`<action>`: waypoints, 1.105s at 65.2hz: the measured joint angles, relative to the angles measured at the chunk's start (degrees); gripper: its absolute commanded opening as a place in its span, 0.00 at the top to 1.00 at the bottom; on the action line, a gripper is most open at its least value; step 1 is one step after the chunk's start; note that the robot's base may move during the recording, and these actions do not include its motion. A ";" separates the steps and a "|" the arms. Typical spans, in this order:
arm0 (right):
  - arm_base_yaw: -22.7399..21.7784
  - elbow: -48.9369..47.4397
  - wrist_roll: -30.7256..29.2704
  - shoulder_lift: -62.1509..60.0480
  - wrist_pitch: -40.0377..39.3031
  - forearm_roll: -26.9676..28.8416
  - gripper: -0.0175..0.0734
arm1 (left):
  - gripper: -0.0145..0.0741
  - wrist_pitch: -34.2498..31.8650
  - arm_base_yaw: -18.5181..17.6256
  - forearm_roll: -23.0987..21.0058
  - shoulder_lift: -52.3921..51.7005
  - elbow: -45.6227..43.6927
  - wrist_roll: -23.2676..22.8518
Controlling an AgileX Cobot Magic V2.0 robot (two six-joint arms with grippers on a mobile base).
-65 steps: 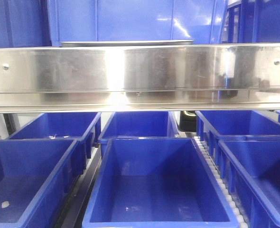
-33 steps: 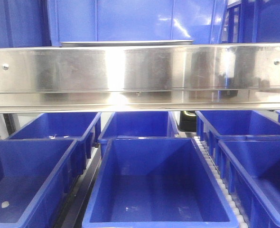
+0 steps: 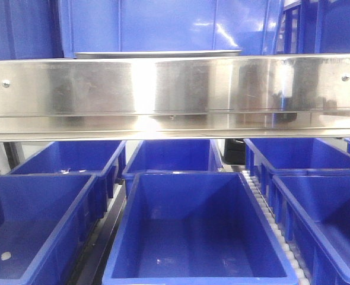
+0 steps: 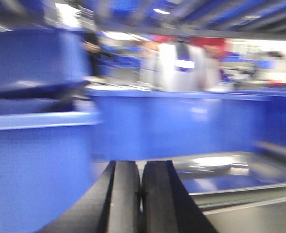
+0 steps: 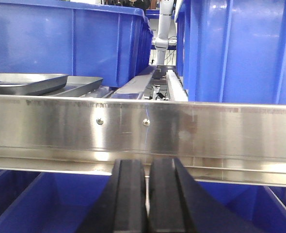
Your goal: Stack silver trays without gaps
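Observation:
A silver tray (image 3: 157,53) shows only as a thin rim above the steel rail in the front view. In the right wrist view, one silver tray (image 5: 24,80) lies on the upper shelf at far left, with a second silver tray (image 5: 82,85) beside it. My right gripper (image 5: 148,164) is shut and empty, just below the rail and apart from the trays. The left wrist view is blurred. My left gripper (image 4: 141,166) is shut and empty, with a silver tray (image 4: 220,171) just to its right. Neither gripper shows in the front view.
A long brushed-steel shelf rail (image 3: 175,89) with screws spans the front view and also the right wrist view (image 5: 143,128). Several blue bins (image 3: 193,231) sit below it. Tall blue bins (image 5: 70,43) stand behind the trays, and a blue bin (image 4: 36,160) is close on the left.

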 measured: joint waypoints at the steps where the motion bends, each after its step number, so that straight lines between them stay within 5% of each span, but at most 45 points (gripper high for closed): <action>1: 0.00 0.00 0.00 0.00 0.00 0.00 0.82 | 0.83 0.00 0.86 -0.58 -0.42 0.35 0.84; 9: 0.00 0.00 0.00 0.00 0.00 0.00 0.82 | 0.83 3.27 7.93 -2.16 -4.64 3.59 3.29; 21: 0.00 0.00 0.00 0.00 0.00 0.00 0.82 | 0.83 9.23 13.64 1.02 -13.77 10.31 -0.96; 33: 0.00 0.00 0.13 0.00 0.11 0.00 0.82 | 0.83 9.57 13.64 5.43 -16.93 16.43 -6.30; 72: 0.00 0.00 0.13 0.00 0.10 0.00 0.82 | 0.83 3.78 9.82 6.11 -17.04 21.05 -6.43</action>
